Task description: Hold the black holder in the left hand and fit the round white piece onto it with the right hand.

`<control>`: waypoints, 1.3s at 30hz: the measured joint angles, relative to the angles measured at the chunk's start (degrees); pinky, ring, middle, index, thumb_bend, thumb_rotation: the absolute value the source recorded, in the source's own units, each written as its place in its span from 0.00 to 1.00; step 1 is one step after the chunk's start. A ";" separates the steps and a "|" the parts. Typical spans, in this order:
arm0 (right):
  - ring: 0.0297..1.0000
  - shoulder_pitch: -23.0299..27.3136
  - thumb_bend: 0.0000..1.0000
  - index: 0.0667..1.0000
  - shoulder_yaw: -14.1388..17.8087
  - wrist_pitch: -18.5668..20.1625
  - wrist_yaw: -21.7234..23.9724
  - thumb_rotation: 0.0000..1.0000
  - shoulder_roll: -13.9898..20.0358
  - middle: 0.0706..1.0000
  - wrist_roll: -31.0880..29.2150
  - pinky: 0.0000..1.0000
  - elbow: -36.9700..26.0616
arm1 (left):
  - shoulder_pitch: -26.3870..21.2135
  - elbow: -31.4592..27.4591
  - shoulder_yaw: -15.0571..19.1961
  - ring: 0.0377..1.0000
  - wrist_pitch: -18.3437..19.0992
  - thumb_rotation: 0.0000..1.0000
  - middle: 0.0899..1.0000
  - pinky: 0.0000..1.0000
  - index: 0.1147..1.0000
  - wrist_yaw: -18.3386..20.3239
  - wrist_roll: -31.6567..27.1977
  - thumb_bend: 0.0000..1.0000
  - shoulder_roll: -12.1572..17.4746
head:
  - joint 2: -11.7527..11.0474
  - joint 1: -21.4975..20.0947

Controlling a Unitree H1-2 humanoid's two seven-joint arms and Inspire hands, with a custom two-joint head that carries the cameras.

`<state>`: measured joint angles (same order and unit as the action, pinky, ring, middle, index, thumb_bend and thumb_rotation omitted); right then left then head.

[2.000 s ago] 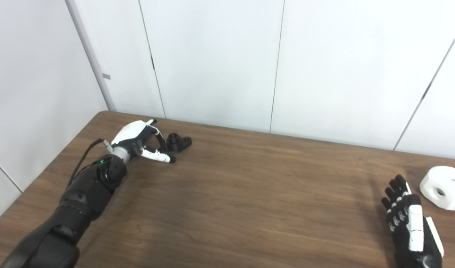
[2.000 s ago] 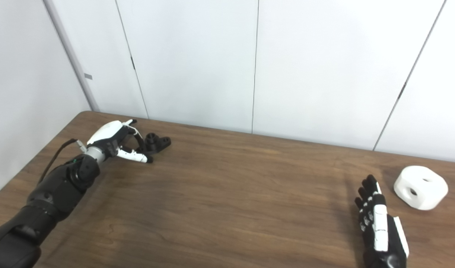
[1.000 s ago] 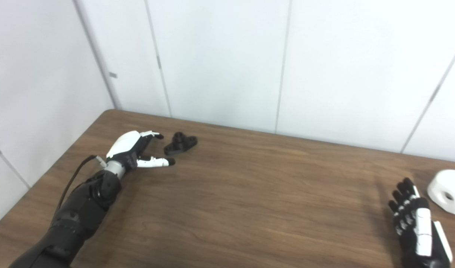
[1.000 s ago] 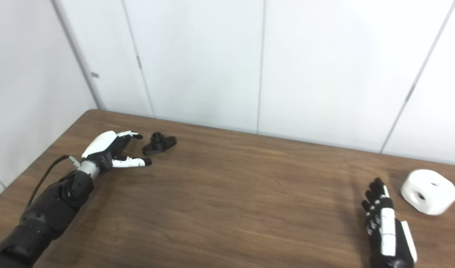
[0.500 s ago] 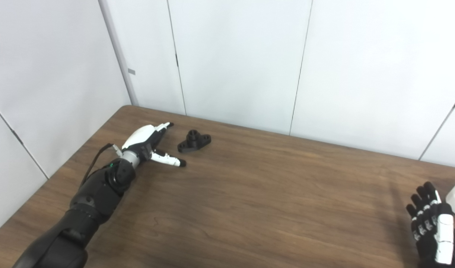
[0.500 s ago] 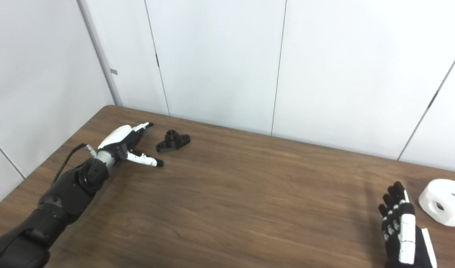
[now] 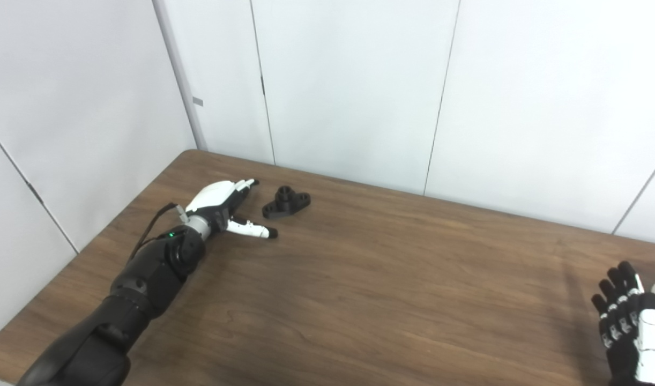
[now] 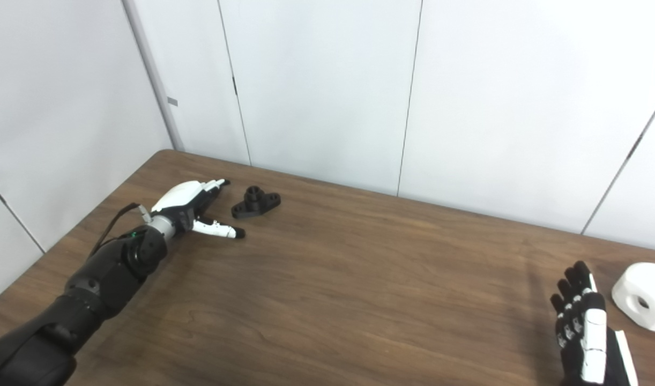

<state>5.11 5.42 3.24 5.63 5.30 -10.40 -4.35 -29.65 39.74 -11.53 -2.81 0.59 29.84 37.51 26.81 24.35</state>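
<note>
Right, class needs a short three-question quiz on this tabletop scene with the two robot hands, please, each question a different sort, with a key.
1. True or false: the left hand is holding the black holder.
2. Multiple choice: where is the round white piece? A) on the black holder B) on the table, beside the right hand C) in the left hand
3. Fill in: both hands are ____ (open/shut).

Key
1. False: the holder lies on the table just beyond the open left hand, untouched.
2. B
3. open
</note>
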 measured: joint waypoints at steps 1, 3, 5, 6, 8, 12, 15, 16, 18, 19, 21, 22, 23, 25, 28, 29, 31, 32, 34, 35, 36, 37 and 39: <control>1.00 0.00 0.30 1.00 0.01 0.33 -0.02 1.00 -0.01 1.00 0.00 1.00 -0.09 | -0.12 0.05 -0.35 1.00 0.11 0.63 1.00 1.00 0.98 -0.10 0.67 1.00 0.02 | 0.00 -0.09; 1.00 -0.02 0.30 1.00 0.02 0.71 -0.10 1.00 -0.04 1.00 0.00 1.00 -0.24 | -0.51 0.60 -1.40 1.00 0.24 0.69 1.00 1.00 0.97 -0.48 2.08 1.00 0.06 | 0.00 -0.26; 1.00 -0.02 0.29 1.00 0.02 0.73 -0.22 1.00 -0.14 1.00 0.02 1.00 -0.36 | -1.02 1.24 -2.03 1.00 0.43 0.70 1.00 1.00 0.97 -0.67 3.14 1.00 0.07 | 0.00 -0.44; 1.00 -0.02 0.29 1.00 0.00 0.75 -0.29 1.00 -0.20 1.00 0.06 1.00 -0.44 | -1.21 1.44 -2.17 1.00 0.63 0.70 1.00 1.00 0.97 -0.71 3.51 1.00 0.07 | 0.00 -0.70; 1.00 -0.03 0.29 1.00 -0.04 0.77 -0.54 1.00 -0.22 1.00 0.54 1.00 -0.71 | -1.48 1.51 -2.23 1.00 0.88 0.68 1.00 1.00 0.97 -0.76 3.83 1.00 0.06 | 0.09 -1.14; 1.00 -0.04 0.29 1.00 -0.04 0.73 -0.70 1.00 -0.23 1.00 0.73 1.00 -0.90 | -2.04 2.45 -2.23 1.00 0.51 0.62 1.00 1.00 0.94 -1.10 3.85 1.00 0.04 | 0.17 -1.67; 1.00 -0.07 0.29 1.00 0.01 0.73 -0.80 1.00 -0.31 1.00 0.63 1.00 -0.90 | -2.33 3.55 -2.21 1.00 -0.39 0.58 1.00 1.00 0.92 -2.09 3.79 1.00 -0.08 | 0.17 -1.67; 1.00 -0.08 0.28 1.00 0.00 0.72 -0.81 1.00 -0.31 1.00 0.57 1.00 -0.90 | -2.38 3.77 -2.22 1.00 -0.64 0.56 1.00 1.00 0.90 -2.61 3.78 1.00 -0.14 | 0.26 -1.93; 1.00 -0.15 0.29 1.00 0.00 0.69 -0.79 1.00 -0.27 1.00 0.56 1.00 -0.88 | -2.69 3.90 -2.23 1.00 -0.71 0.52 1.00 1.00 0.87 -2.86 3.76 1.00 -0.24 | 0.44 -2.11; 1.00 -0.19 0.30 1.00 0.00 0.68 -0.78 1.00 -0.27 1.00 0.56 1.00 -0.88 | -2.90 4.00 -2.22 1.00 -0.74 0.51 1.00 1.00 0.85 -3.12 3.74 1.00 -0.30 | 0.44 -2.54; 1.00 -0.28 0.31 1.00 -0.02 0.68 -0.77 1.00 -0.27 1.00 0.56 1.00 -0.89 | -3.34 4.22 -2.22 1.00 -1.01 0.47 0.99 1.00 0.82 -3.62 3.62 1.00 -0.33 | 0.70 -2.90; 1.00 -0.33 0.31 1.00 -0.02 0.68 -0.76 1.00 -0.27 1.00 0.52 1.00 -0.90 | -3.43 4.24 -2.21 1.00 -1.16 0.45 0.99 1.00 0.80 -3.88 3.53 1.00 -0.37 | 0.70 -2.99; 1.00 -0.39 0.30 1.00 -0.01 0.68 -0.77 1.00 -0.28 1.00 0.49 1.00 -0.91 | -3.53 4.28 -2.20 1.00 -1.38 0.43 0.98 1.00 0.77 -4.22 3.47 1.00 -0.45 | 0.79 -3.16; 1.00 -0.47 0.30 1.00 -0.02 0.65 -0.75 1.00 -0.28 1.00 0.45 1.00 -0.91 | -3.84 5.05 -2.23 1.00 -2.27 0.41 0.98 1.00 0.73 -4.87 3.43 1.00 -0.64 | 0.97 -3.43; 1.00 -0.53 0.32 1.00 0.00 0.63 -0.77 1.00 -0.30 1.00 0.44 1.00 -0.91 | -4.61 6.02 -2.30 1.00 -2.65 0.39 0.98 1.00 0.68 -5.67 3.37 1.00 -0.83 | 1.14 -3.60; 1.00 -0.54 0.32 1.00 0.01 0.63 -0.80 1.00 -0.32 1.00 0.44 1.00 -0.90 | -4.86 6.23 -2.43 1.00 -2.68 0.39 0.98 1.00 0.67 -5.70 3.37 1.00 -0.86 | 1.05 -3.69; 1.00 -0.54 0.33 1.00 -0.02 0.63 -0.80 1.00 -0.32 1.00 0.47 1.00 -0.90 | -5.28 6.62 -2.58 1.00 -2.70 0.38 0.98 1.00 0.65 -5.91 3.35 1.00 -1.02 | 1.23 -4.04; 1.00 -0.54 0.34 1.00 -0.01 0.63 -0.80 1.00 -0.32 1.00 0.46 1.00 -0.90 | -5.44 6.74 -2.65 1.00 -2.74 0.38 0.98 1.00 0.65 -5.97 3.34 1.00 -1.08 | 1.23 -4.22; 1.00 -0.54 0.34 1.00 -0.01 0.62 -0.99 1.00 -0.32 1.00 0.57 1.00 -0.89 | -5.84 7.41 -2.94 1.00 -3.05 0.39 0.97 1.00 0.64 -6.14 3.33 1.00 -1.16 | 1.40 -4.39; 1.00 -0.54 0.34 1.00 -0.02 0.61 -1.03 1.00 -0.32 1.00 0.60 1.00 -0.89 | -6.06 7.85 -3.05 1.00 -3.35 0.39 0.97 1.00 0.64 -6.28 3.33 1.00 -1.19 | 1.41 -4.39; 1.00 -0.54 0.35 1.00 -0.04 0.58 -1.07 1.00 -0.32 1.00 0.70 1.00 -0.89 | -6.22 8.17 -3.22 1.00 -3.77 0.39 0.97 1.00 0.64 -6.43 3.33 1.00 -1.19 | 1.41 -4.39; 1.00 -0.54 0.35 1.00 -0.07 0.58 -1.10 1.00 -0.32 1.00 0.77 1.00 -0.89 | -6.35 8.44 -3.33 1.00 -4.13 0.38 0.97 1.00 0.64 -6.57 3.33 1.00 -1.19 | 1.41 -4.39; 1.00 -0.54 0.37 1.00 -0.10 0.58 -1.12 1.00 -0.35 1.00 0.78 1.00 -0.89 | -6.54 9.07 -3.48 1.00 -4.75 0.38 0.97 1.00 0.64 -6.76 3.32 1.00 -1.24 | 1.41 -4.48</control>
<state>4.57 5.33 3.82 4.51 4.95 -9.62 -5.24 -36.19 48.80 -15.01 -7.56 -6.17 33.17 36.28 28.21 19.86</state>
